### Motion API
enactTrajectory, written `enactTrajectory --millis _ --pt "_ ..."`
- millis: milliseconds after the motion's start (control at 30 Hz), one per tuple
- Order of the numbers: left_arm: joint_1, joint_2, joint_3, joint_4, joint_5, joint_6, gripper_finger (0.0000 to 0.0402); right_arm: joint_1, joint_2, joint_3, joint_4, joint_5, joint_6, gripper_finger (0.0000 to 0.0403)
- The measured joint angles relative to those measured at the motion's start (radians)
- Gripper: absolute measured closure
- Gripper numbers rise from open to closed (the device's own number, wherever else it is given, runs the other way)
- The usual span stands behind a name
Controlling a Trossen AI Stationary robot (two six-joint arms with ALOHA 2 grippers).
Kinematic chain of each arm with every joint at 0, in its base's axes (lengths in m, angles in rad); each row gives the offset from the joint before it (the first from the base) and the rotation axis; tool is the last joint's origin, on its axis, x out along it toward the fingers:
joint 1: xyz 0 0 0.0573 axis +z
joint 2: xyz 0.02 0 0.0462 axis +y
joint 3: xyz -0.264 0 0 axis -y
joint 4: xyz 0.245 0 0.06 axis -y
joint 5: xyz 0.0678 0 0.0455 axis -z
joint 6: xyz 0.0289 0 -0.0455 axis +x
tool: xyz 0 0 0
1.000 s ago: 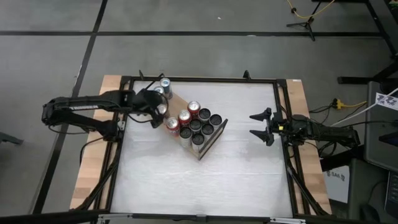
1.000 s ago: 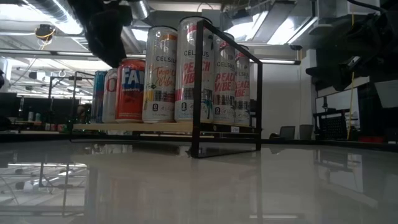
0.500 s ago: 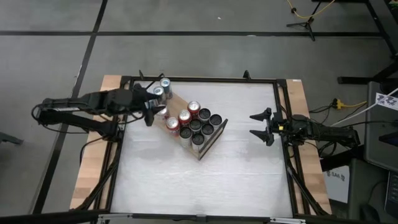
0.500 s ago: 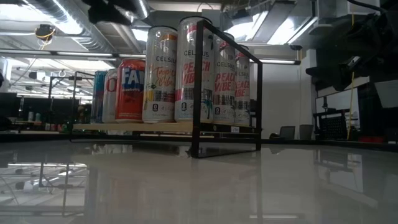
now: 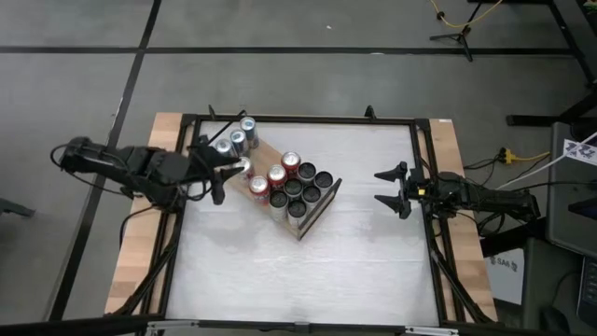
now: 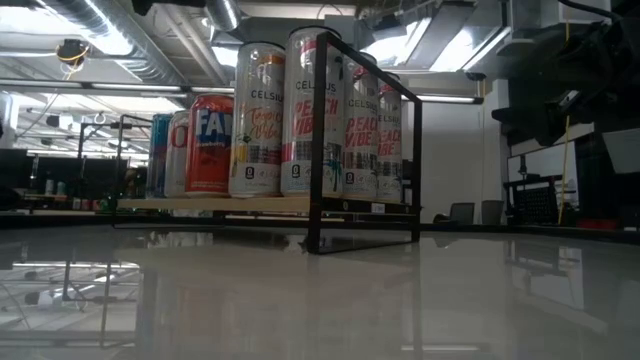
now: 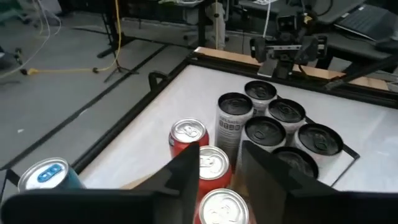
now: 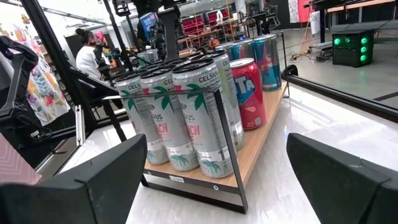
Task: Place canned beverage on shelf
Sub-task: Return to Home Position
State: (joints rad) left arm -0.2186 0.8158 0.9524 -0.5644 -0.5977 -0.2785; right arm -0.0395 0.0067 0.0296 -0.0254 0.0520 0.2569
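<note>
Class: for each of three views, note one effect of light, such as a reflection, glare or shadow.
Low view: the glossy table mirrors the shelf and the ceiling lights. Left wrist view: the cans glint on top under overhead light. Right wrist view: the open right pincer reads as dark shapes against the bright table.

The right gripper (image 8: 216, 146) has its two dark fingers (image 8: 87, 186) spread wide, with the shelf (image 8: 264, 134) at twelve o'clock ahead of it on the white tabletop (image 8: 329, 118). Tall white Celsius cans (image 8: 186, 112) crowd the board's near end behind the black wire frame (image 8: 228, 149). Toward one o'clock stand a red can (image 8: 249, 99) and blue cans (image 8: 264, 59). At ten o'clock, beyond the table, is a person (image 8: 87, 53).
</note>
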Motion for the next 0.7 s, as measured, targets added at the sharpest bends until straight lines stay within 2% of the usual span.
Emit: enactTrajectory --millis 333,400,533,700 --pt "-0.121 0.000 -0.011 0.018 -0.165 0.031 0.0395 0.000 0.000 0.000 0.000 0.000 0.000 0.0022" --pt "-0.136 -0.001 -0.053 0.090 -0.198 0.082 0.0397 0.000 0.000 0.000 0.000 0.000 0.000 0.0022" --pt "-0.150 -0.034 -0.177 0.300 -0.196 0.228 0.0401 0.000 0.000 0.000 0.000 0.000 0.000 0.0022" --pt "-0.126 -0.136 -0.343 0.553 -0.096 0.348 0.0401 0.000 0.000 0.000 0.000 0.000 0.000 0.0022"
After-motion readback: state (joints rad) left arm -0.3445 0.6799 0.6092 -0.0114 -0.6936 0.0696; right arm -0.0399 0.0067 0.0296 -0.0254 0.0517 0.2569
